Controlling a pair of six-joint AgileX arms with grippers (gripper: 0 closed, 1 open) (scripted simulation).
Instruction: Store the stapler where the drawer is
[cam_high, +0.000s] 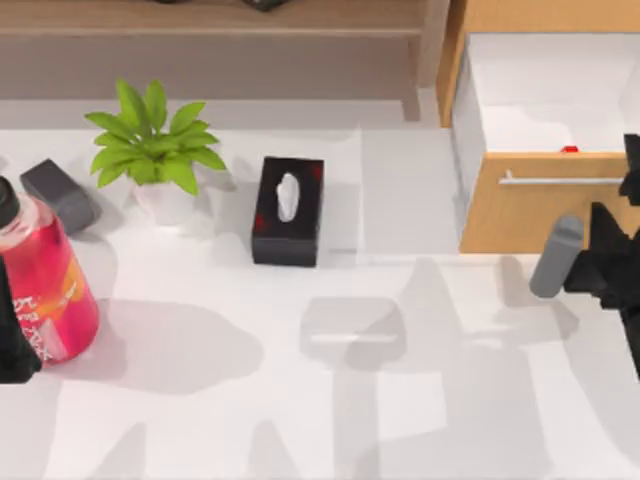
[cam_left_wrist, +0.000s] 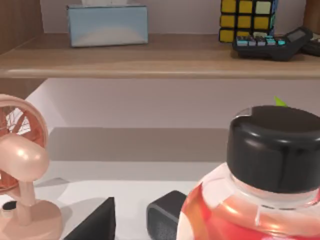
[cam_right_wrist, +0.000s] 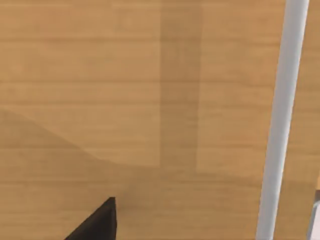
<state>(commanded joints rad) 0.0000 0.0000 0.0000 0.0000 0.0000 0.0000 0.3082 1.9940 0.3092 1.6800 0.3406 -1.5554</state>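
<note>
My left gripper (cam_high: 12, 350) sits at the table's left edge beside the red bottle (cam_high: 45, 280); I cannot tell how its jaws stand. Just beyond that bottle lies the stapler (cam_high: 60, 195), flat on the table next to the potted plant (cam_high: 150, 150). It looks small, rigid and smooth, likely light, so I'd pinch across its narrow sides near the middle. Far right, my right gripper (cam_high: 630, 190) is close to the drawer (cam_high: 540, 215) front and handle; jaws unclear. The drawer is pulled open, its white inside holding a small red thing (cam_high: 569, 149).
</note>
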